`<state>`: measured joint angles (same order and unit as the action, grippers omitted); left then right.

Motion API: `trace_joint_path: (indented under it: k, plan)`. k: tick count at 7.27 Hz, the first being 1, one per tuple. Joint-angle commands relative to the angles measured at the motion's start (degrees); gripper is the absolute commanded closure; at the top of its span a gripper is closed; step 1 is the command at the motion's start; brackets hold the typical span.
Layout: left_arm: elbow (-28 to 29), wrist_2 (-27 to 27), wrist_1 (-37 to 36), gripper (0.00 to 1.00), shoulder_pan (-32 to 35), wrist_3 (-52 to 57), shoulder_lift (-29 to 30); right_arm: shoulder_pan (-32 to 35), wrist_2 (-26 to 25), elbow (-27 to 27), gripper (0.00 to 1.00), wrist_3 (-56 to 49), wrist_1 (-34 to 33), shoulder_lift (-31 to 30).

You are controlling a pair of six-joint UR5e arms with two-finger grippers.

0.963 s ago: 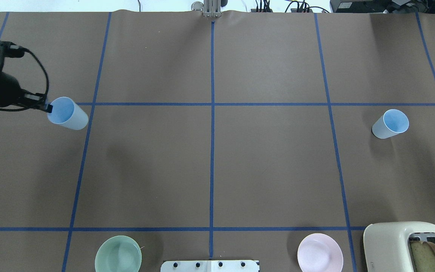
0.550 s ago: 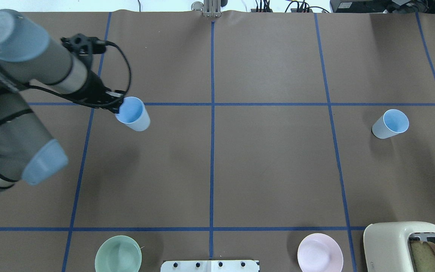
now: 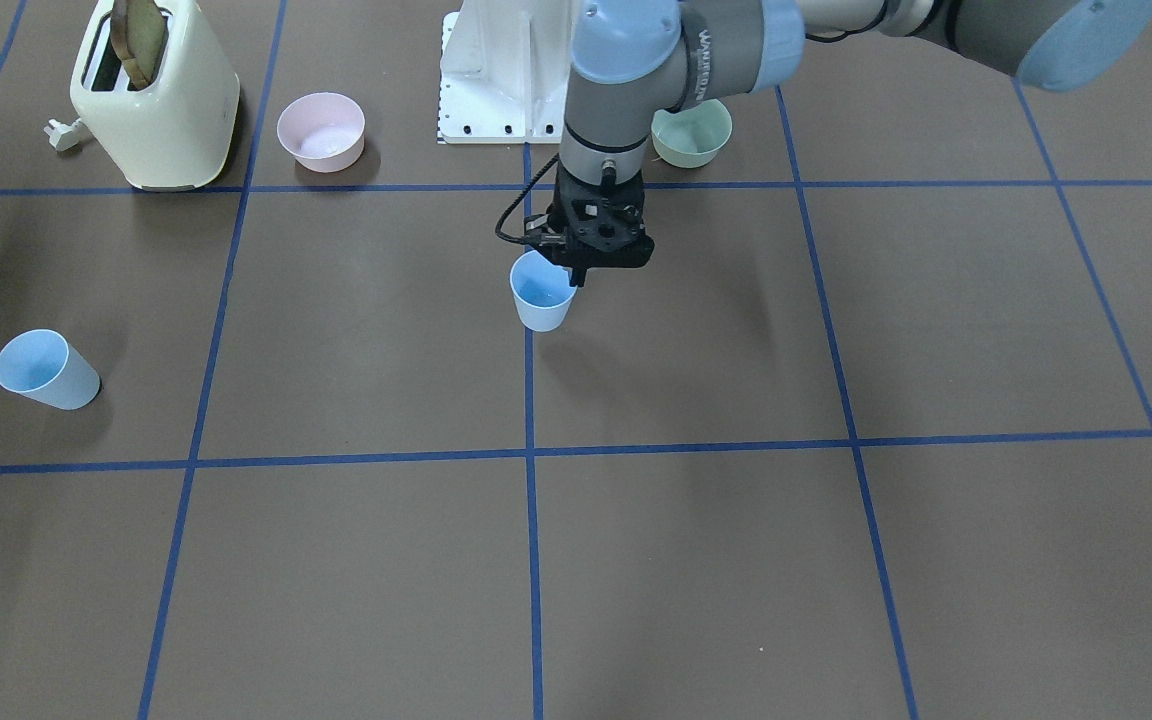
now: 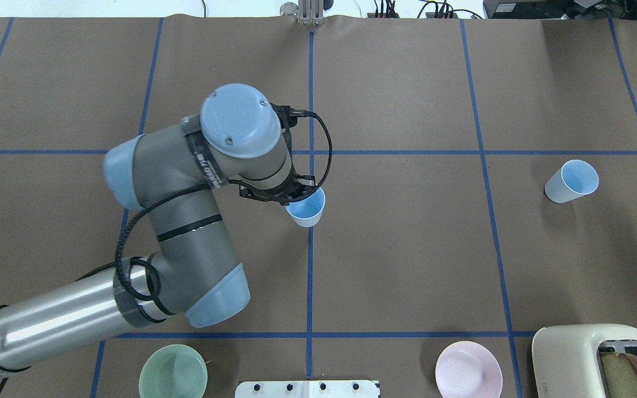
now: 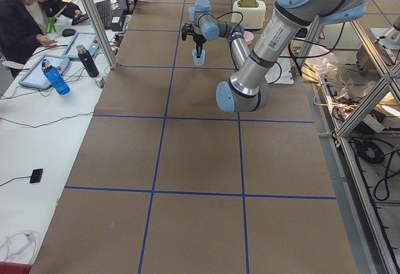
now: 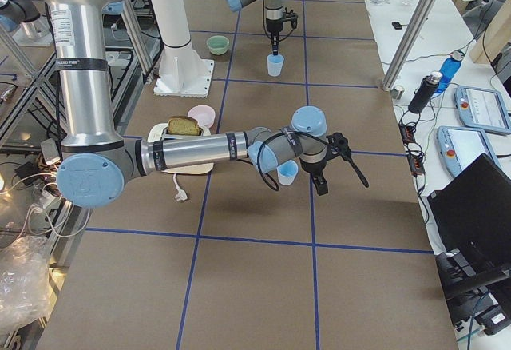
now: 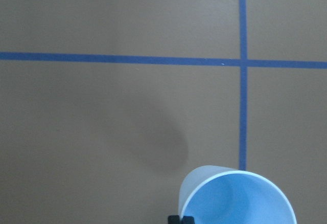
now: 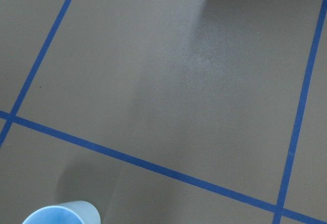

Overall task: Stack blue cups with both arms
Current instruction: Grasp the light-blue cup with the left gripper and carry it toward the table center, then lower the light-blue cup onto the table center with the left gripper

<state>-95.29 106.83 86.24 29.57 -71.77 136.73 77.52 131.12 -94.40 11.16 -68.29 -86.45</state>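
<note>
Light: bright, even, overhead | Shadows: soft smudges on the brown paper-covered table (image 4: 407, 260); dim oval beside the pale-blue plastic cup (image 7: 240, 203) in left wrist view | Glare: pale sheen on paper, right wrist view; streak along the left arm's silver metal tube (image 4: 53, 323) | Focus: fixed views sharp, wrist views softer

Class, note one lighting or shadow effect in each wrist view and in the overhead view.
Left wrist view: a soft-edged shadow lies on the brown paper left of the blue cup, cropped at the bottom edge. Right wrist view: a pale sheen on the paper, upper centre. Overhead view: bright glare along the left arm on its metal tube.
</note>
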Motion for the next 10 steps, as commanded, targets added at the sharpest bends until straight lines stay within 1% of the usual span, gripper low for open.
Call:
trace_joint_path:
  k: [1, 10]
  plan:
    - [5.27, -2.83, 3.22, 1.0, -2.32, -0.74, 1.96, 0.0, -0.08, 0.01, 0.0, 0.0, 0.0, -0.04]
    - [5.03, -2.94, 3.76, 1.0, -2.06, -0.13, 0.73, 0.0, -0.08, 0.01, 0.0, 0.0, 0.0, -0.04]
